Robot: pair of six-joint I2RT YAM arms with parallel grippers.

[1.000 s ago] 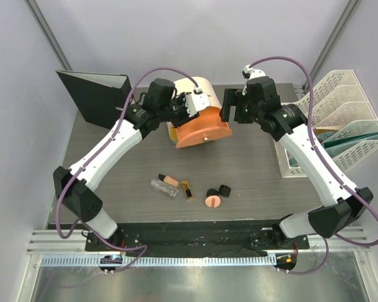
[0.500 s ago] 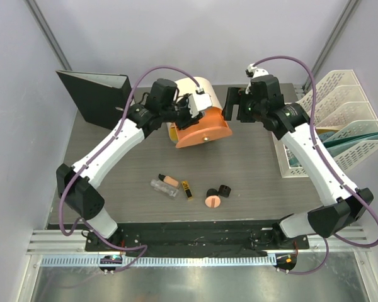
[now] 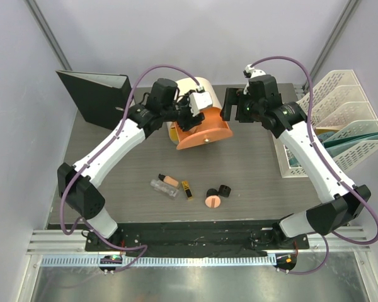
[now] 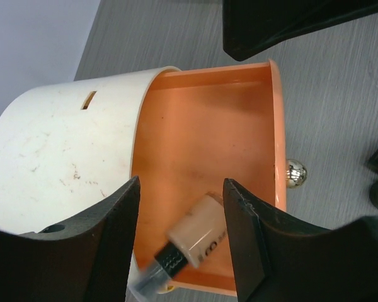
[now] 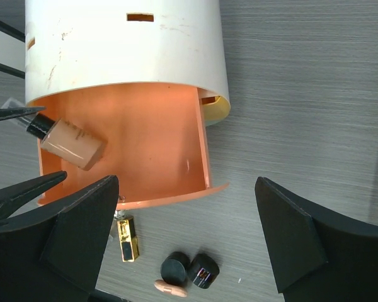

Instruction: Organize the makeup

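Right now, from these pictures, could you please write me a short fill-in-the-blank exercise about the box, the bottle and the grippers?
1. The peach bottle is in the ____ drawer of the cream box.
2. The left gripper and the right gripper are both ____.
3. Next to the pink compact on the table there are ____ black jars.
Missing words: orange; open; two.

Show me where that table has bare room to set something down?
Barest: the table strip between the orange drawer and the lipstick, and the patch from the black jars to the file rack, under the right arm. Crowded: the back, where the left tool and right tool crowd the box.
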